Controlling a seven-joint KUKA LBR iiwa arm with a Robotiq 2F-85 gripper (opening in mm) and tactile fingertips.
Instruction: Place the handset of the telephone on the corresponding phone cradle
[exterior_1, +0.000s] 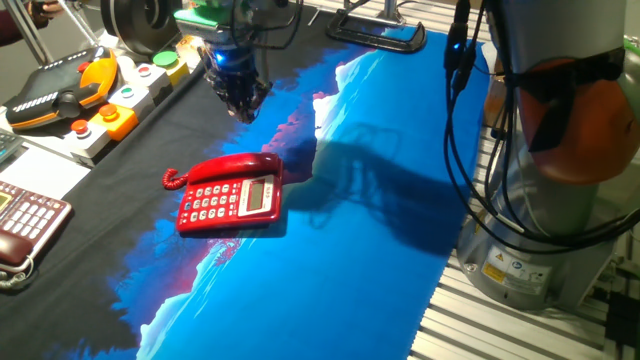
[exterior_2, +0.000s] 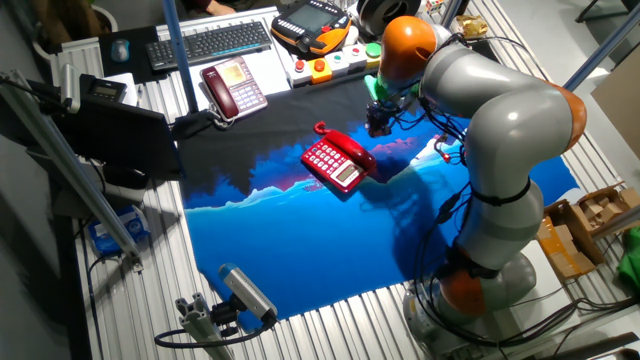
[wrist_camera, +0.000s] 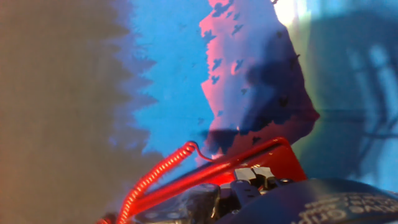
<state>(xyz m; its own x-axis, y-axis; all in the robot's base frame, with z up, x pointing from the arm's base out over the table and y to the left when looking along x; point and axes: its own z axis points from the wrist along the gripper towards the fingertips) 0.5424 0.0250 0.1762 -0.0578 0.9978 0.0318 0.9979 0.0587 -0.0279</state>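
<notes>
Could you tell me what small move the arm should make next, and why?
Probably lift a little further up and away and stop. In both fixed views the handset already lies along the phone cradle at the far edge of the telephone, and the gripper hangs above and beyond it, apart from it and carrying nothing. Its fingers are closed.

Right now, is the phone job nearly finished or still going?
It looks nearly finished. The red handset already lies along the top edge of the red telephone, over its cradle, though I cannot tell if it is fully seated. The gripper hangs above and behind the phone, holding nothing I can see. Left: perhaps only backing away.
</notes>
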